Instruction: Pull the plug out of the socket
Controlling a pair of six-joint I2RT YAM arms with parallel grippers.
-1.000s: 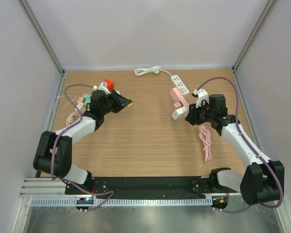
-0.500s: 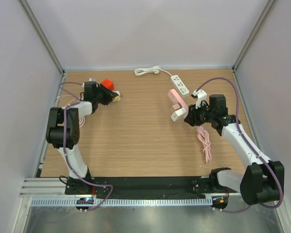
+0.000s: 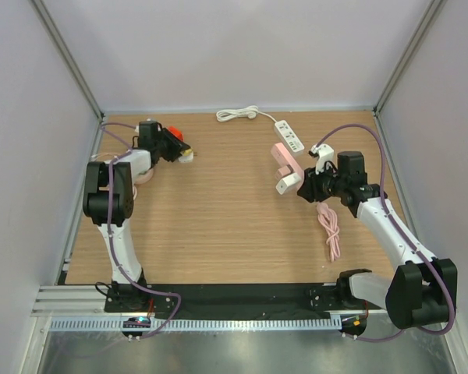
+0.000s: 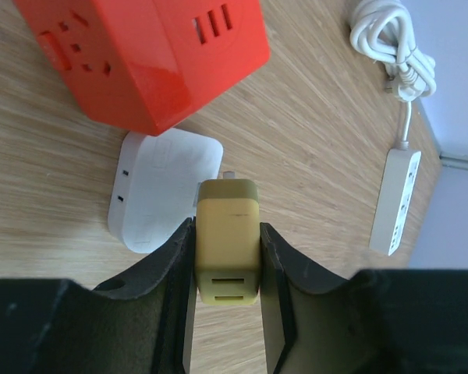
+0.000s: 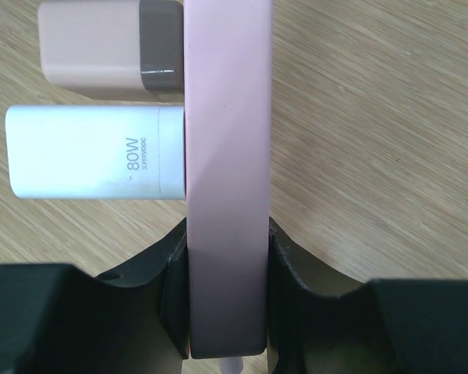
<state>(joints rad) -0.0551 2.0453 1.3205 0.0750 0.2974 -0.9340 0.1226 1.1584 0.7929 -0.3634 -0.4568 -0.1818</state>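
Observation:
My left gripper (image 4: 227, 238) is shut on a yellow plug (image 4: 228, 234), whose metal prong tip shows free at its far end. Just beyond it lie a flat white adapter (image 4: 164, 191) and a red cube socket (image 4: 148, 54). In the top view this gripper (image 3: 177, 149) is at the far left by the red cube (image 3: 172, 133). My right gripper (image 5: 226, 234) is shut on a pink power strip (image 5: 226, 140), with a white 80W charger (image 5: 93, 152) and a pink-beige plug (image 5: 101, 54) plugged into its side. In the top view the right gripper (image 3: 303, 187) holds the strip (image 3: 284, 158).
A white power strip (image 3: 289, 135) with its coiled cable (image 3: 236, 114) lies at the back centre. The pink strip's cable (image 3: 330, 226) trails on the table under the right arm. The left wall is close to the left arm.
My left arm has swung back and left with the yellow plug, from mid-left of the table to beside the red cube. The right arm and pink strip have not moved.

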